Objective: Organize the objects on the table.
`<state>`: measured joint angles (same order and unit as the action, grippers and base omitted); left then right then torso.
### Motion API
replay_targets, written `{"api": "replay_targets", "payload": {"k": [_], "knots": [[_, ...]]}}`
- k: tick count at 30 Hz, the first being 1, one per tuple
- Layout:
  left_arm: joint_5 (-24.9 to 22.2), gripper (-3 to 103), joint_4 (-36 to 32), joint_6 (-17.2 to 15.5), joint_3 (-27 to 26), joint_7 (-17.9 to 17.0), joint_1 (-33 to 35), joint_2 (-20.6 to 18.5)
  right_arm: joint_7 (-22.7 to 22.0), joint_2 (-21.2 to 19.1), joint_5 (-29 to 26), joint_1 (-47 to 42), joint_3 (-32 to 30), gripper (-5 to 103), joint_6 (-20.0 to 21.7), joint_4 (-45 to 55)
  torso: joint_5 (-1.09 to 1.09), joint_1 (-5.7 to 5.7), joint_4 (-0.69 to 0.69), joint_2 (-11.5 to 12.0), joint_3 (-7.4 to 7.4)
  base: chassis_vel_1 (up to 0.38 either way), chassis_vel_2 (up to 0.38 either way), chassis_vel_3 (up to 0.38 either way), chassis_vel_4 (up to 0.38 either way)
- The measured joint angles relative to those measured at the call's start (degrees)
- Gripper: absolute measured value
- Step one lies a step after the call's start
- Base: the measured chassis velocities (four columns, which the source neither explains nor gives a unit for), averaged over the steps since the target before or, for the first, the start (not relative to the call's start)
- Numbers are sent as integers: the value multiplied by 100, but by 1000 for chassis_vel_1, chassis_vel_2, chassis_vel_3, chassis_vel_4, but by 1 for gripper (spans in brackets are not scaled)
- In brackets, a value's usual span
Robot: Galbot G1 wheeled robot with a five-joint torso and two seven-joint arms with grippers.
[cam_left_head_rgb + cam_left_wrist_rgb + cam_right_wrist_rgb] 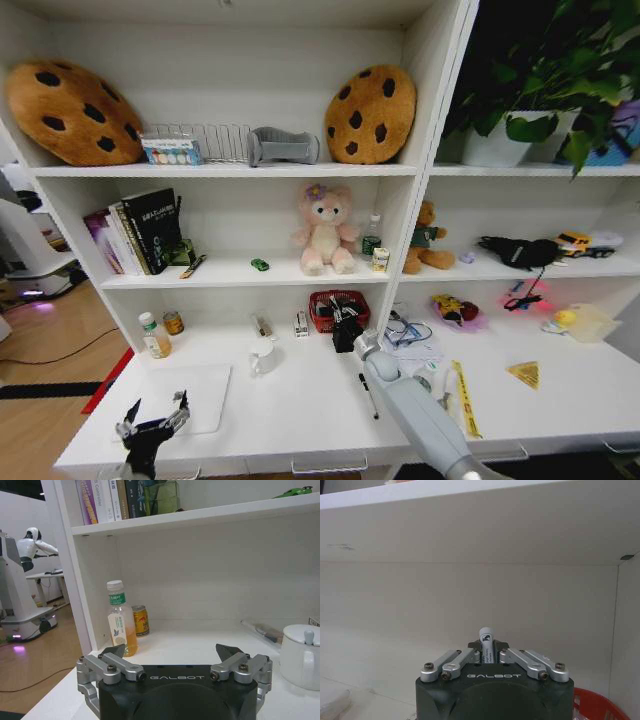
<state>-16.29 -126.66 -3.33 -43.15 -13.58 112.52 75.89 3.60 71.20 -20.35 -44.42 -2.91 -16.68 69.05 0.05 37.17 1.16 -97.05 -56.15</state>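
On the white table (300,420) lie a slim white board (187,396) at the front left and a black pen (368,392) near the middle. A tiny green toy car (260,264) (295,491) sits on the shelf above. My right gripper (345,328) (486,643) hangs at the back of the table beside a red basket (337,303) (597,707), shut on a slim white tube (486,647) with a black label. My left gripper (152,422) (170,652) is low at the table's front left corner, open and holding nothing.
A drink bottle (152,336) (120,622) and a small can (173,322) (140,620) stand at the back left. A white lidded mug (262,355) (300,655) is mid-table. Cables, a yellow ruler (462,398) and toys crowd the right side. Shelf boards overhang the back.
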Motion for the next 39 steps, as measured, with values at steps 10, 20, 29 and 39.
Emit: {"api": "replay_targets", "payload": {"k": [10, 20, 29, 39], "knots": [[-9, 99, 42, -16, 30, 0, -39, -10, -10, -73, -52, -86, -30, 41, -24, 47, 0, 0, 0, 0, 0, 0, 0, 0, 0], [-13, 99, 71, -17, 47, 1, -57, 4, -6, -311, -318, -284, -38, 79, 56, 627, 0, 0, -1, 0, 0, 0, 0, 0, 0], [19, 99, 73, 2, 78, 12, -108, 61, -633, -987, -642, -1426, -343, 100, 777, 2569, 1, -2, 1, -1, 0, 0, 0, 0, 0], [95, 99, -16, 36, 114, 50, -92, 92, -1062, -1197, -638, -2483, -771, 100, 1137, 3843, 1, -1, 0, -1, 1, 0, 0, 0, 0]]}}
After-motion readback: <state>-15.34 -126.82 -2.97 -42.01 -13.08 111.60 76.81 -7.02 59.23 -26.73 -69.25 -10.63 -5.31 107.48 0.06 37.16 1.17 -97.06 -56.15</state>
